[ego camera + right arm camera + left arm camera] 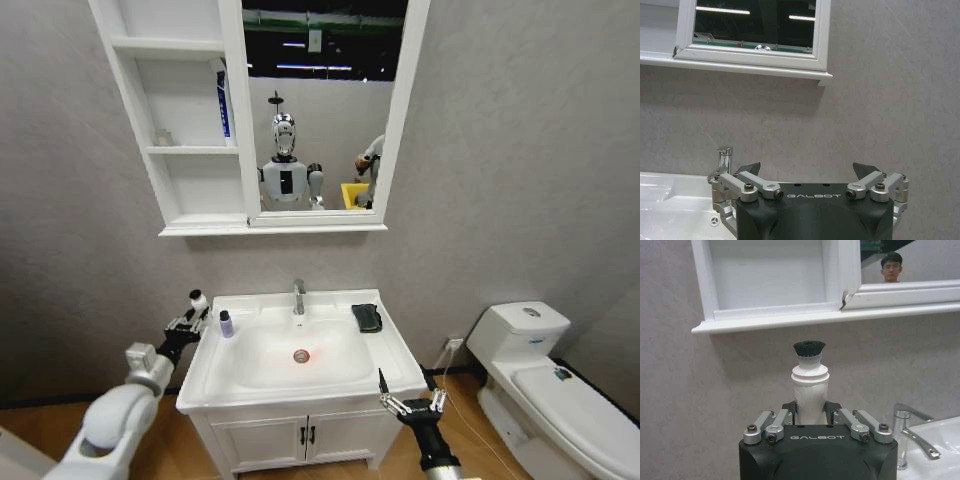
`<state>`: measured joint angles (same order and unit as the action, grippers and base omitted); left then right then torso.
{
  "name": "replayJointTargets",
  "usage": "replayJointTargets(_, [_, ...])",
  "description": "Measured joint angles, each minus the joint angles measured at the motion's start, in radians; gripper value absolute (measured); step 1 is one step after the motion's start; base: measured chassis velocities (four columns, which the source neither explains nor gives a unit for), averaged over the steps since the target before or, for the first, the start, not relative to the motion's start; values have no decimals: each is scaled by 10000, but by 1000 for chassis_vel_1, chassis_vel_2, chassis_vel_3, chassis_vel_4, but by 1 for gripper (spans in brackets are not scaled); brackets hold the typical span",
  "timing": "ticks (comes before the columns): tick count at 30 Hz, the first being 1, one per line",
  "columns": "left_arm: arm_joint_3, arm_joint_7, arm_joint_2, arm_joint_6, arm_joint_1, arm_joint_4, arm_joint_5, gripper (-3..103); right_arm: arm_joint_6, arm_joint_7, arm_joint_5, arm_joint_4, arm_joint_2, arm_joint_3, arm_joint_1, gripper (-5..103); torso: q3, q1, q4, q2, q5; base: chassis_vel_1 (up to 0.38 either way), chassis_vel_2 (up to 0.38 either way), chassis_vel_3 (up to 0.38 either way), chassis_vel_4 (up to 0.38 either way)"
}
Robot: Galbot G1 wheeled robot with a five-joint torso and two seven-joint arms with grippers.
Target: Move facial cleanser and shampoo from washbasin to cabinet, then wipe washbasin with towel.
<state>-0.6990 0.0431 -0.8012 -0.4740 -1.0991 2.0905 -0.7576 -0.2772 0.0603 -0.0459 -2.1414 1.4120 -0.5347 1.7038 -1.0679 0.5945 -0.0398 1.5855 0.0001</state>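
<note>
While you look from the head camera, your left gripper (192,312) sits at the left edge of the washbasin (395,352), jaws closed on a white bottle (198,299) with a dark brush-like cap. Your left wrist camera shows that bottle (810,390) upright between the jaws, below the cabinet (790,322). Just right of it, a small light purple bottle with a dark cap (226,324) stands on the basin's rear left rim. Above, the cabinet (235,120) holds a blue tube (224,105) in its middle shelf, beside the mirror (320,100). Behind the bowl stands the faucet (298,296), and the drain (301,355) lies in the bowl. Farther right, the towel (367,317) lies on the rear right rim. Your right gripper (410,405) hovers at the basin's front right corner, jaws spread wide and holding nothing. A toilet (545,385) stands at far right.
</note>
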Motion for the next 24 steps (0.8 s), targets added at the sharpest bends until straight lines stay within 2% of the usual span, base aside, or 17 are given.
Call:
replayJointTargets(2, [-30,663,1272,-881,665,161,-1664,30,0,7,0,100,13,4,-14,100,0,0,-2,0,-2,0,0,0,0])
replayJointTargets(3, [-30,663,1272,-881,665,161,-1664,30,0,7,0,100,13,4,-14,100,0,0,-2,0,-2,0,0,0,0])
replayJointTargets(5, [158,1315,2338,-1603,1787,-6,-3279,30,-13,9,-10,174,28,7,-29,100,0,0,-4,0,-1,0,0,0,0])
replayJointTargets(6, [316,1447,2676,-1782,2269,-155,-3730,30,-21,10,-16,204,28,7,-37,100,-1,1,-4,0,-4,0,0,0,0])
replayJointTargets(7, [316,1447,2676,-1782,2269,-155,-3730,30,-21,10,-16,204,28,7,-37,100,-1,1,-4,0,-4,0,0,0,0])
replayJointTargets(9, [1133,1626,3458,-2063,4008,-783,-4541,30,-61,11,-22,327,34,8,-107,100,0,1,-2,1,1,0,0,0,0])
replayJointTargets(10, [1133,1626,3458,-2063,4008,-783,-4541,30,-61,11,-22,327,34,8,-107,100,0,1,-2,1,1,0,0,0,0])
replayJointTargets(11, [1731,1715,3662,-2193,4874,-1103,-4843,30,-73,10,-25,384,37,14,-137,100,-1,1,0,0,1,0,0,0,0])
replayJointTargets(12, [2422,1753,3743,-2368,5913,-1526,-5008,30,-78,11,-30,438,38,28,-161,100,-1,0,-2,0,-7,0,0,0,0])
replayJointTargets(13, [2422,1753,3743,-2368,5913,-1526,-5008,30,-78,11,-30,438,38,28,-161,100,-1,0,-2,0,-7,0,0,0,0])
replayJointTargets(14, [3274,1770,3719,-2572,7292,-2048,-5109,30,-78,13,-33,496,38,50,-206,100,-1,2,-4,0,-2,0,0,0,0])
replayJointTargets(15, [3274,1770,3719,-2572,7292,-2048,-5109,30,-78,13,-33,496,38,50,-206,100,-1,2,-4,0,-2,0,0,0,0])
replayJointTargets(17, [5019,1748,3364,-2690,9336,-3075,-5091,30,-56,12,-30,527,27,83,-308,100,-1,1,-1,0,-2,0,0,0,0])
replayJointTargets(18, [5019,1748,3364,-2690,9336,-3075,-5091,30,-56,12,-30,527,27,83,-308,100,-1,1,-1,0,-2,0,0,0,0])
replayJointTargets(20, [6233,1777,2810,-2707,10773,-3985,-4932,30,-17,13,-30,526,22,84,-355,100,-2,2,-5,0,-1,0,0,0,0])
replayJointTargets(21, [6233,1777,2810,-2707,10773,-3985,-4932,30,-17,13,-30,526,22,84,-355,100,-2,2,-5,0,-1,0,0,0,0])
replayJointTargets(24, [6983,1860,2147,-2706,11827,-4832,-4595,30,-18,15,-31,548,39,55,-332,100,-3,2,-3,-1,-1,0,0,0,0])
